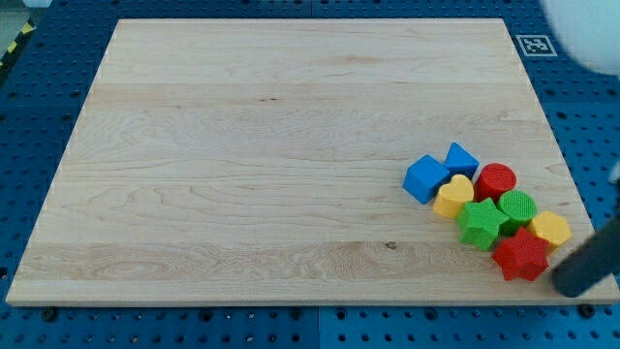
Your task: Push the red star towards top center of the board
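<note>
The wooden desk (242,145) fills most of the view, resting on a blue perforated base (29,116). All blocks lie clustered in the near right part of the desk.

Leftmost in the cluster is a blue cube (425,178), with a smaller blue block (462,158), angular in shape, just beyond it to the right; the two touch. A yellow heart (453,196) sits against the near right side of the blue cube. Next to the right comes a green star (479,224), touching the yellow heart, and beyond it a red cylinder (496,180). A green cylinder (517,206) lies between the red cylinder and the red star. The red star (520,256) is the nearest block of the group, close to the desk's near edge, touching the green star and the green cylinder. A yellow block (551,229), roughly hexagonal, sits just beyond the red star on the right.

Farthest right, the dark rod enters from the right edge; my tip (565,281) rests just right of the red star, near it, contact uncertain. The end effector is a plain rod with nothing to open or close, and it holds nothing. A printed marker (535,45) lies off the desk's far right corner.
</note>
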`<action>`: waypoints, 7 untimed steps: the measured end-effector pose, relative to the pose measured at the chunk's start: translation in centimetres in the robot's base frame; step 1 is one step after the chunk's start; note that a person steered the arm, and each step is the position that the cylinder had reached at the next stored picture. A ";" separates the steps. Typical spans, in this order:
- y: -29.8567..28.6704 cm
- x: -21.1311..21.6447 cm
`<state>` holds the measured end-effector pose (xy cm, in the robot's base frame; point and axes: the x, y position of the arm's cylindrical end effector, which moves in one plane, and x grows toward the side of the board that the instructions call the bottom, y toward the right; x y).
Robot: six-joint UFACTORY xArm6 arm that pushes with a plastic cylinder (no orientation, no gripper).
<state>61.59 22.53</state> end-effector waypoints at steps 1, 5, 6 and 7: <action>-2.8 -0.9; -0.3 0.2; 1.5 0.1; 0.9 -0.4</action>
<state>61.23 23.46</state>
